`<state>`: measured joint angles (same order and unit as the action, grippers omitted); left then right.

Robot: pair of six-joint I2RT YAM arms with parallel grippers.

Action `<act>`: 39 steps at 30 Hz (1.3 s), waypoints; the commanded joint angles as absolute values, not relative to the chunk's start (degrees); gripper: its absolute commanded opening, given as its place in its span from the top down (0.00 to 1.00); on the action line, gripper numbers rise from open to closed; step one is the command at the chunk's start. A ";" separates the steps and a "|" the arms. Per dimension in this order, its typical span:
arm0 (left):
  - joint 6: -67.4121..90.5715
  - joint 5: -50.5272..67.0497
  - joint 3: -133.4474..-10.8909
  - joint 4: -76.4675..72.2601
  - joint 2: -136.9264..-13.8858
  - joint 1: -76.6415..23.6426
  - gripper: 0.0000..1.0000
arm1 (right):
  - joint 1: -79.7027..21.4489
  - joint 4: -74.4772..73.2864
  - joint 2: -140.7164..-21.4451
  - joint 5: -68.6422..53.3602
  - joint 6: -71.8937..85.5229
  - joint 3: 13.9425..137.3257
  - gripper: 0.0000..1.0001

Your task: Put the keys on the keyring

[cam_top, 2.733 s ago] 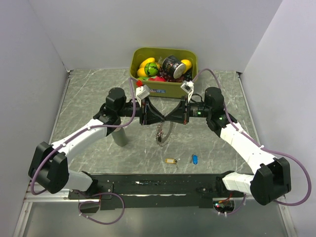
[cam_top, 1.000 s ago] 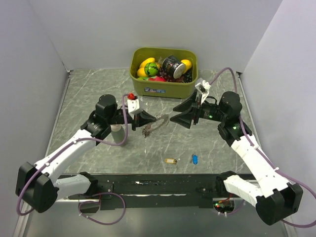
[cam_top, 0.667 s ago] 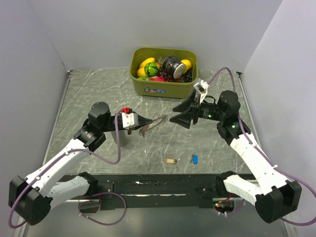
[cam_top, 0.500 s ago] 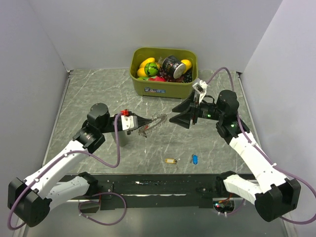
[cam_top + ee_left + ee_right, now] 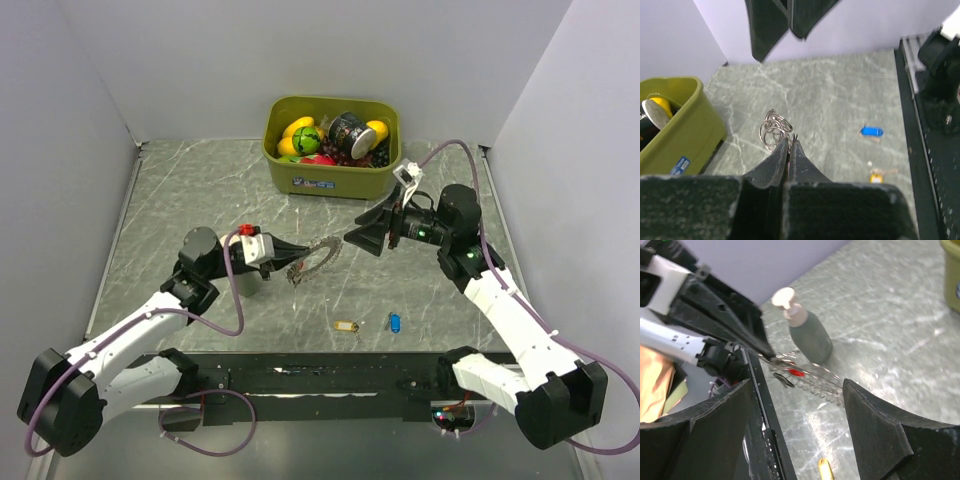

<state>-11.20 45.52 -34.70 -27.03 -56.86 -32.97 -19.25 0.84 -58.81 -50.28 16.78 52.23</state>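
Note:
The silvery beaded keyring [image 5: 316, 258] hangs above the table, and my left gripper [image 5: 293, 264] is shut on its near end. Its coiled loops [image 5: 774, 128] show just left of the shut fingertips [image 5: 790, 139]. A red key [image 5: 796, 372] dangles on the keyring [image 5: 812, 378]. My right gripper [image 5: 352, 238] is open, facing the ring's far end with nothing between its fingers [image 5: 875, 415]. The yellow key [image 5: 346, 325] and the blue key [image 5: 395, 322] lie on the table near the front edge. Both also show in the left wrist view, blue key [image 5: 871, 131] and yellow key [image 5: 876, 176].
An olive-green bin [image 5: 330, 170] filled with toy fruit and a can stands at the back. A grey soap bottle [image 5: 808, 334] stands under my left arm. The black base rail [image 5: 330, 380] runs along the near edge. Grey walls close in both sides.
My left arm has drawn back toward the near left, carrying the keyring at the same height. The right gripper has opened wider and stayed beside the ring's far end.

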 commanded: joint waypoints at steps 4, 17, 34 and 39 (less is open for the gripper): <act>6.65 45.26 -29.36 -58.16 -56.51 -31.21 0.99 | -17.40 -3.69 -56.69 -43.25 19.95 48.00 0.20; 23.82 46.84 -25.05 -84.21 -60.55 -21.54 0.99 | -21.00 -28.99 -56.07 -22.25 21.53 46.05 0.17; 12.39 47.02 -26.81 -64.87 -52.56 -18.72 0.99 | -40.34 -38.41 -75.83 -11.69 28.03 50.88 0.46; 12.92 46.93 -26.02 -64.16 -50.81 -18.72 0.99 | -42.36 -38.67 -81.99 -10.72 29.35 53.26 0.57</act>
<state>14.17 47.11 -24.77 -62.61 -53.01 -19.05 -41.12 -38.13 -79.11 -12.53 27.09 49.52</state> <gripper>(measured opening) 0.029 0.458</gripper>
